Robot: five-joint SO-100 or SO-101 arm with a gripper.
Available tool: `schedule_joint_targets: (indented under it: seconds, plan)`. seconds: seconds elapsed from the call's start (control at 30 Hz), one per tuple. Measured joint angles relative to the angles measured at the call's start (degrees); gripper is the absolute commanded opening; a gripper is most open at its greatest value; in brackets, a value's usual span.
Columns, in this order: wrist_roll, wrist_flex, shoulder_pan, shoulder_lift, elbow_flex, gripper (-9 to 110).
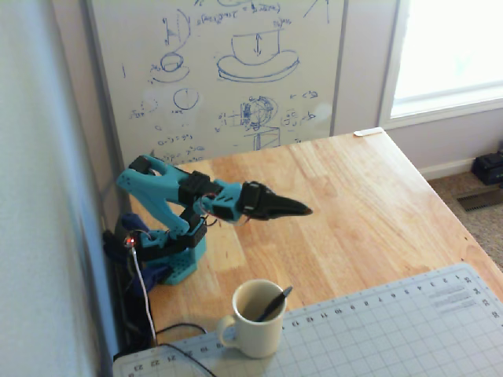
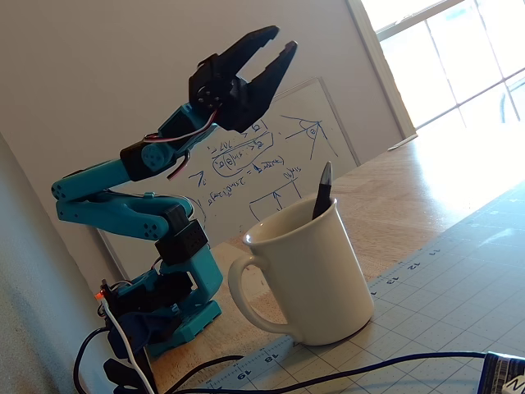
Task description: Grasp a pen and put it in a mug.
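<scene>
The cream-white mug (image 1: 250,330) (image 2: 308,283) stands at the near edge of the wooden table, partly on the cutting mat, with its handle to the left in both fixed views. The dark pen (image 1: 274,302) (image 2: 323,190) stands inside it, leaning on the right rim with its top poking out. My gripper (image 1: 305,210) (image 2: 280,41) is open and holds nothing. It hangs well above the mug, stretched out over the table, with a clear gap between it and the pen.
The teal arm base (image 1: 169,259) sits at the table's left edge with cables (image 1: 145,302) beside it. A grey cutting mat (image 1: 377,330) covers the near right. A whiteboard (image 1: 228,71) leans at the back. Another cable (image 2: 353,373) runs in front of the mug.
</scene>
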Motion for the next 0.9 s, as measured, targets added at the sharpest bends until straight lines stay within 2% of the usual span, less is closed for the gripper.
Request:
schedule_joint_targets:
  seconds: [0.23,0.37,0.6,0.9]
  plan:
    - [-19.6,24.8,-12.0,0.0,-6.9,10]
    - [-27.2,38.7,-18.4,0.0,-8.3,9]
    - [-30.3,55.0,-30.3,0.0,-8.4,6]
    - [-30.3,70.8,-39.6,3.6,-8.4,5]
